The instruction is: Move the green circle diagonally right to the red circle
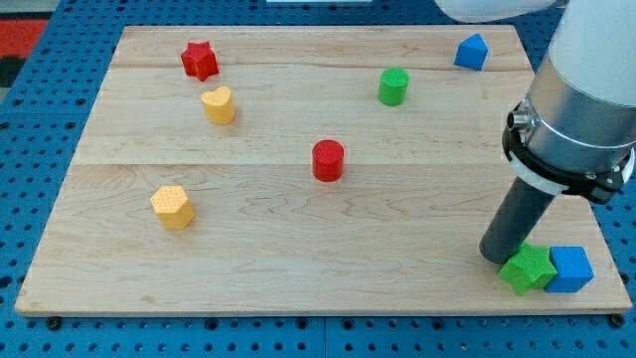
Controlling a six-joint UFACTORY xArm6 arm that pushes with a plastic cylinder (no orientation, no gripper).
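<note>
The green circle (394, 87) stands upright near the view's top, right of centre. The red circle (328, 160) stands near the board's middle, below and to the left of the green circle. My tip (500, 256) is at the view's bottom right, far from both circles. It touches or nearly touches the upper left side of a green star block (528, 269).
A blue cube (570, 268) sits against the green star at the bottom right. A blue block (472, 51) lies at the top right. A red star (200, 60) and a yellow heart (219, 103) are top left. A yellow hexagon (173, 207) is lower left.
</note>
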